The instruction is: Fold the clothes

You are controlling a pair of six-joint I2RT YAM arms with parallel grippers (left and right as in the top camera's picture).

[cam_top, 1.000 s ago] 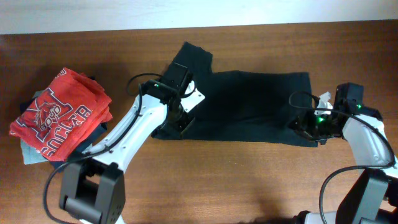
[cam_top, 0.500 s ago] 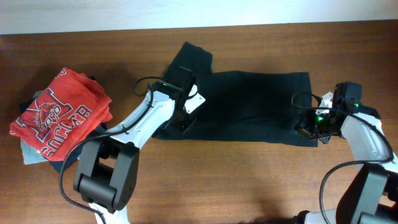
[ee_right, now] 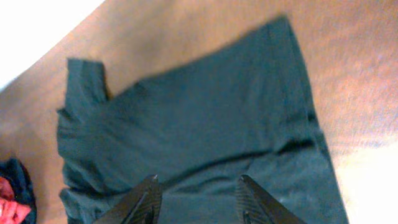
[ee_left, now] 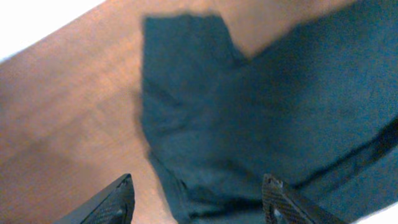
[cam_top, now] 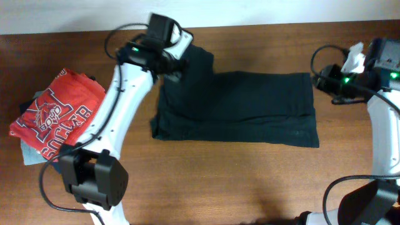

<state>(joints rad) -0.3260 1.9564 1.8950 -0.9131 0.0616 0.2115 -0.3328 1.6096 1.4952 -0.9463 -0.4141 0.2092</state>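
Wooden tabletop (cam_top: 250, 181): clothes (cam_top: 237, 106) lie flat mid-table, long axis left-right. We see left gripper (ee_left: 198, 186) hovering over its left end and right gripper (ee_right: 198, 182) just off its right end. Both are open and empty, about equally near.

1. Left gripper (ee_left: 199, 200) hangs above the cloth, its two dark fingertips (ee_left: 118, 200) spread wide with nothing between them.
2. Below lies the dark garment (ee_left: 267, 112) on the brown table (ee_left: 68, 118).
3. The view is blurry; that looks like a sleeve (ee_left: 186, 43) poking towards the top.
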